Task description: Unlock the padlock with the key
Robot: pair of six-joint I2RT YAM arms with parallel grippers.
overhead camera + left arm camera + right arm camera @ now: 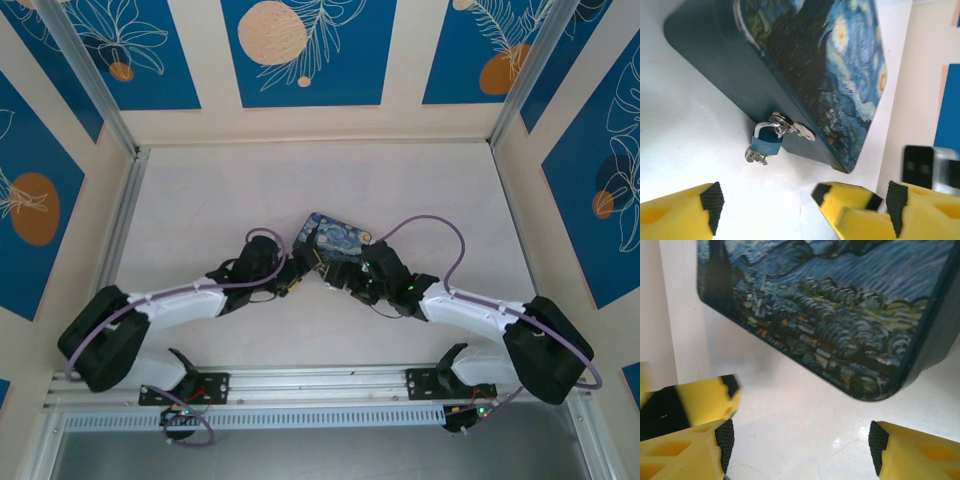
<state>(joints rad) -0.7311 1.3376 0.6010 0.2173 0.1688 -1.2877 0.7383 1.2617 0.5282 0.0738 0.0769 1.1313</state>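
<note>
The small blue padlock [767, 143] hangs shut on the metal hasp [795, 128] of the Starry-Night tin [810, 65], resting on the white table. A tiny metal key [756, 157] lies at the padlock's bottom end, seemingly in its keyhole. My left gripper [805, 212] is open just short of the lock, touching nothing. A blurred yellow finger [847, 202] of the right arm reaches between its fingers. My right gripper [800, 447] is open over bare table in front of the tin's corner [865, 385], empty. From above, both grippers [300, 280] [348, 282] meet at the tin's near edge.
The tin [335, 242] sits mid-table, tilted, with the two arms converging on it. Cream and blue patterned walls [310, 50] enclose the table on three sides. An aluminium rail [320, 385] with the arm bases runs along the near edge.
</note>
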